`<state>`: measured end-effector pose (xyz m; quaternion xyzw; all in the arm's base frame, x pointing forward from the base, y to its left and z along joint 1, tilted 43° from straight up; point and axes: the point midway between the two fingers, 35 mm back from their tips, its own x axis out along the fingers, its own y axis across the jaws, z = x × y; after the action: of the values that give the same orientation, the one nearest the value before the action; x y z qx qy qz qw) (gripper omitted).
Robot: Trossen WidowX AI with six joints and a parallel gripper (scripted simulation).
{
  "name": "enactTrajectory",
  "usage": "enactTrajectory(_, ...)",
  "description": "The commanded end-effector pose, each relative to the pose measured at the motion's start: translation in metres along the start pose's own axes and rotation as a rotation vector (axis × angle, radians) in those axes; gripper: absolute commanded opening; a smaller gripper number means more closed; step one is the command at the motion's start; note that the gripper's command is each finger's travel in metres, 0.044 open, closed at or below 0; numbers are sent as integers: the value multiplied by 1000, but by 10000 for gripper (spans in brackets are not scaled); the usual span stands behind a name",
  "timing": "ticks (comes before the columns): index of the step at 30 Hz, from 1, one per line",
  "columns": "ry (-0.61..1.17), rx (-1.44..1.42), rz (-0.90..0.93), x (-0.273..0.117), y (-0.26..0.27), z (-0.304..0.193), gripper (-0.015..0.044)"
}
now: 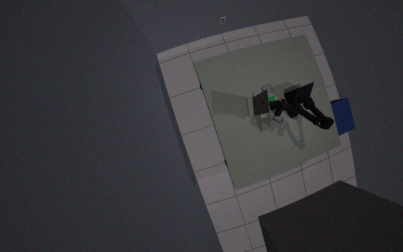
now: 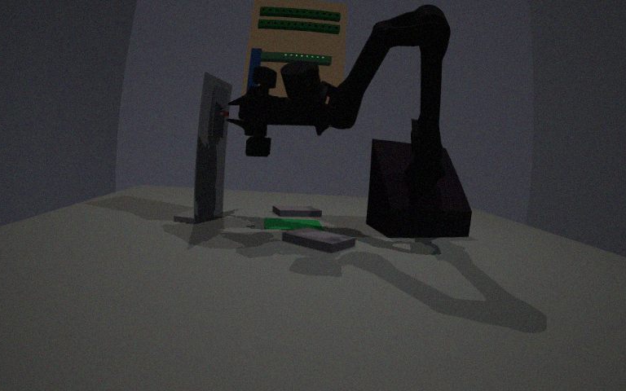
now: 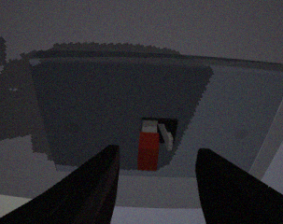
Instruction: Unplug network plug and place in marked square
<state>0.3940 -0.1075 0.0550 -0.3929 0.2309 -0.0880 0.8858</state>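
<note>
Nearest in wrist view: two dark fingers of gripper (image 3: 156, 175), parted, nothing between them, tips short of the panel; bases cut off by the lower frame edge. Beyond, through the gap: red plug (image 3: 148, 151) seated in the socket (image 3: 162, 140) of the upright panel (image 3: 117, 112), a paler piece above and beside the red body, too blurred to identify as the tab. Panel left half in shadow, right part lighter, far right edge cropped. Exterior view: gripper (image 2: 231, 112) level with a small red speck of plug (image 2: 225, 114) on the panel (image 2: 209, 150), contact or gap between fingertips and panel not discernible in the dim light. Below on table (image 2: 112, 300): green marked square (image 2: 292, 223) flanked by two flat grey blocks (image 2: 316, 239), partly under shadow. Arm (image 2: 394, 48) arched from dark base (image 2: 416, 193). Top view: square (image 1: 272, 98) mostly hidden under arm and panel; plug not discernible.
</note>
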Motion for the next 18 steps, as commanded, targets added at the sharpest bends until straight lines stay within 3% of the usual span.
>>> enactTrajectory(1,8,2,2,7,2,0,156)
enactTrajectory(7,7,2,2,14,2,1,156)
enactTrajectory(10,7,2,2,14,2,1,77)
enactTrajectory(18,7,2,2,14,2,1,24)
